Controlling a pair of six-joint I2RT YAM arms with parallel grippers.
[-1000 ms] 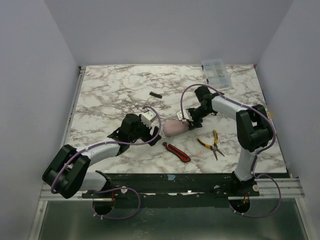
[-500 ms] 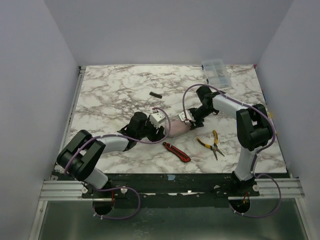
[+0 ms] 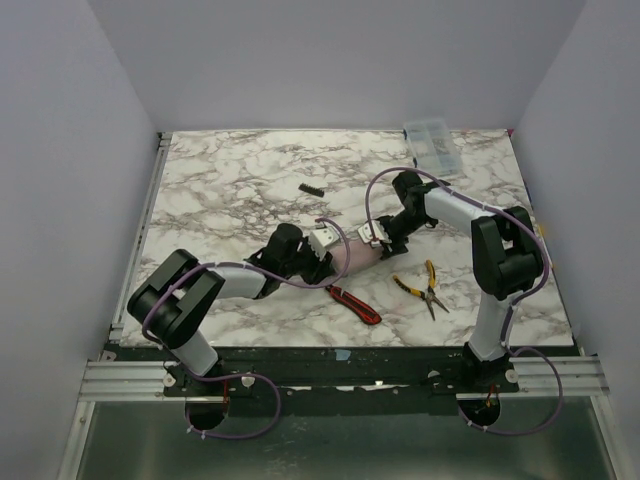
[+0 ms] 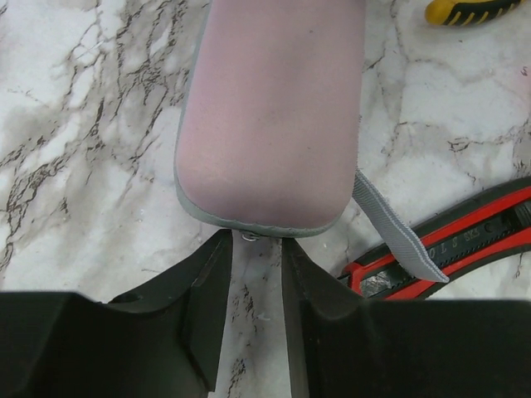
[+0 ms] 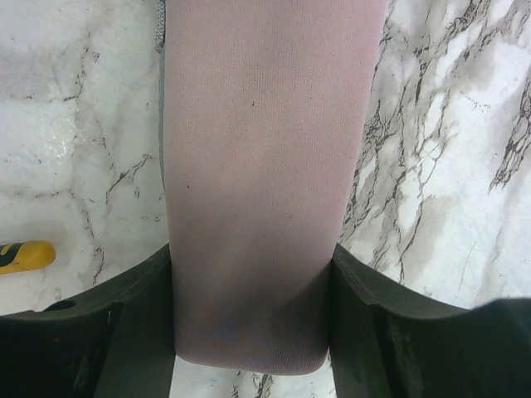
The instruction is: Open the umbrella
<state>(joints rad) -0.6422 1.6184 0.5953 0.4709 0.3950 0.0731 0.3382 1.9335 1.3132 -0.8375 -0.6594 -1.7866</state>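
Thing: umbrella, compact, folded shut, not opened.
Look: pale pinkish-lavender fabric, smooth and snug, forming a flattened tube with rounded corners; neither shaft nor handle can be seen.
Left end: blunt and rounded, edged with a thin grey trim; a small metal bit shows at the middle of that edge.
Strap: a grey woven strap runs out from the corner of that end and lies flat.
Pose: lying on its side, long axis running across, the right end slightly farther back.
Place: on the marble table, a little right of the middle, in the nearer half.
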